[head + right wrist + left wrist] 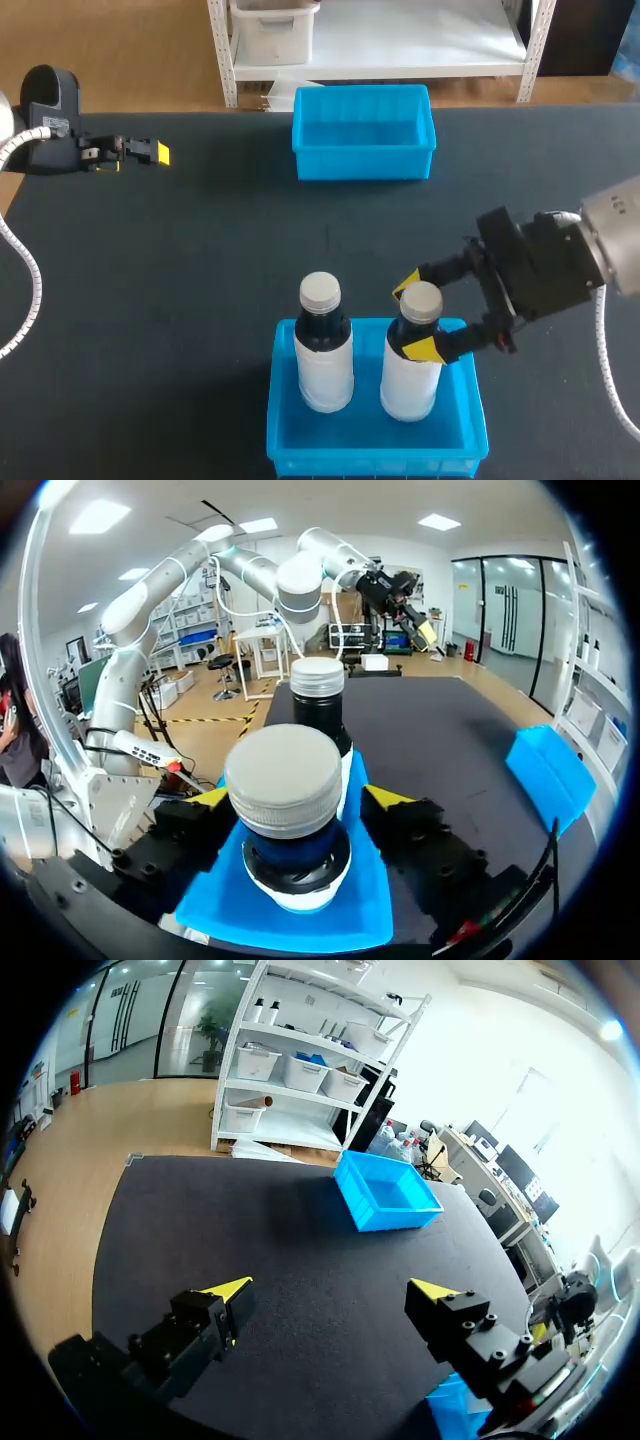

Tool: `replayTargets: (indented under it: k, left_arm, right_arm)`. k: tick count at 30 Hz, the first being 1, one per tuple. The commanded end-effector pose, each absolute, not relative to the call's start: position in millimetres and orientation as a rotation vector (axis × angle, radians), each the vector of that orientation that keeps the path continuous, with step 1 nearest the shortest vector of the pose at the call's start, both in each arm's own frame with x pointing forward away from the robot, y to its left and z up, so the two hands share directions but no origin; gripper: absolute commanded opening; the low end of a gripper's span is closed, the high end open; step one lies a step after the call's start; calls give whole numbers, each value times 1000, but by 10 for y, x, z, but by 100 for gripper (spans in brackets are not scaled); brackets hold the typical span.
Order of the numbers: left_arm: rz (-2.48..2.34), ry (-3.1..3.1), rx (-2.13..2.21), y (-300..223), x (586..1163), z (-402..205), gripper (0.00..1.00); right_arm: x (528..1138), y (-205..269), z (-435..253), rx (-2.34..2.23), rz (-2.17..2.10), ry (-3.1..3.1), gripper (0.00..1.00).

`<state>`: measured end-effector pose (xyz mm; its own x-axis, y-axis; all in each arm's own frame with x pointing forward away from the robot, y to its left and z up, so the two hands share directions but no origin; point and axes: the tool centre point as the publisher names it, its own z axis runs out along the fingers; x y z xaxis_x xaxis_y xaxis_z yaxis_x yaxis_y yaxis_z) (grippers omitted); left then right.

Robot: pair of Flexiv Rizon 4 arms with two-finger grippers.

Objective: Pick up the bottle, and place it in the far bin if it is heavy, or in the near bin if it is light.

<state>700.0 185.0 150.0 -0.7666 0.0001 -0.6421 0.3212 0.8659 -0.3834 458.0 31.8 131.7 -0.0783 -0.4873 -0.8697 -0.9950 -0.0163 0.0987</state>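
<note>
Dark table: the upright bottle (408, 385) in the near bin (375, 465) stands between my right gripper's (415, 317) jaws; clamped or clear, I cannot tell. My left gripper (150, 153) gapes, far off.

the near bin (276, 420) sits just inside the head view's lower edge; one bottle (318, 705) stands half hidden behind the other bottle (286, 780).
</note>
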Motion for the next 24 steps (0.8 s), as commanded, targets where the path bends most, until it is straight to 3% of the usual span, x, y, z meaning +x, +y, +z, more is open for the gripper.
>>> replayTargets:
  k: [1, 15, 24]
  left_arm:
    - [-636, 2374, 231, 1850, 7000, 1500, 100]
    - [-636, 2374, 231, 1850, 7000, 1500, 100]
    - [-636, 2374, 231, 1850, 7000, 1500, 100]
  right_arm:
    - [4604, 276, 1345, -1562, 1013, 1647, 100]
    - [4851, -571, 1675, -1588, 873, 1748, 100]
    - [5205, -743, 1736, -1553, 831, 1785, 100]
